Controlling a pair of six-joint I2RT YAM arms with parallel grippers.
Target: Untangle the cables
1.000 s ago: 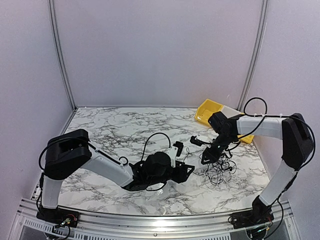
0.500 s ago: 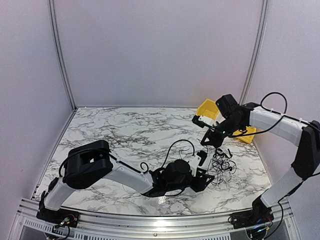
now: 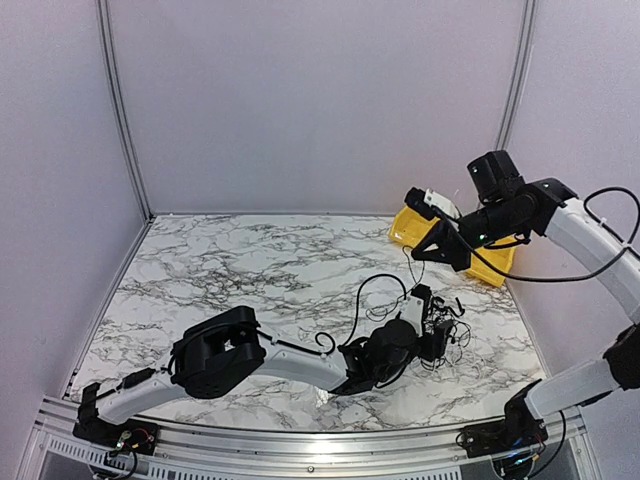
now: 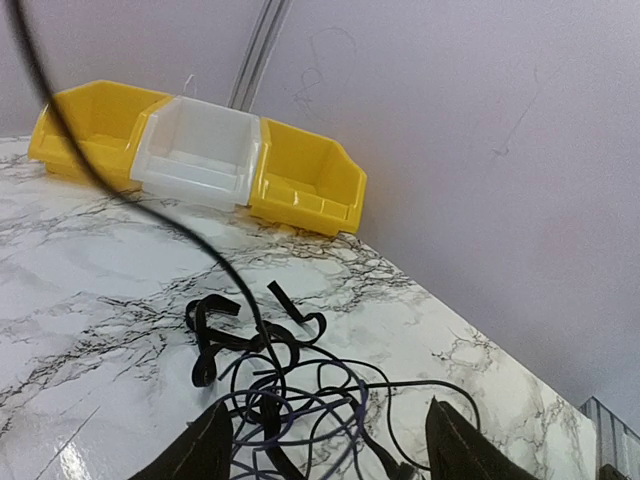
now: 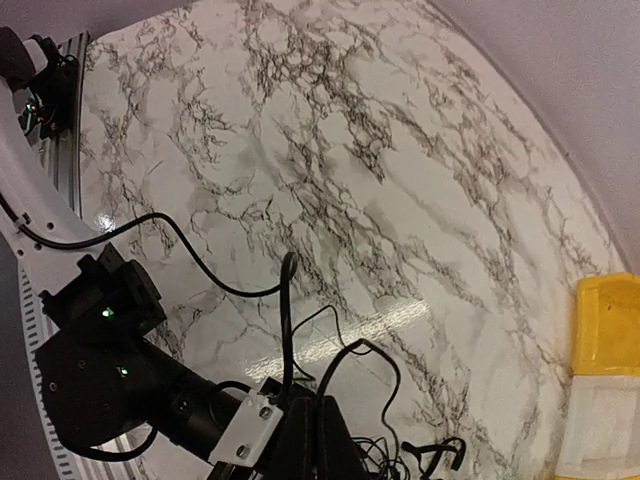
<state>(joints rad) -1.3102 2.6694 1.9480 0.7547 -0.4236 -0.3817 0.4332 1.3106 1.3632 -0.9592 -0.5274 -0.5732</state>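
Top external view: two arms work over one marble table [image 3: 230, 270]. The left arm lies low, stretched across to the right. The left gripper [image 3: 438, 336] is at the near-right part of the table, right at the single tangle of thin black cables [image 3: 452, 338]. The left wrist view shows its two fingers [image 4: 212, 447] well apart, one on each side of the tangle's near edge, holding nothing. How many cables make up the tangle cannot be counted.

The right arm is raised. The right gripper [image 3: 418, 252] hangs above and beyond the tangle, near the bins, with its jaws together. One thin strand [image 3: 412, 275] runs from its tip down to the tangle, so it seems pinched there.

Three bins stand in a row touching each other at the far-right edge: a yellow bin [image 4: 85, 125], a clear bin [image 4: 200, 150] in the middle, and a second yellow bin [image 4: 305, 185].
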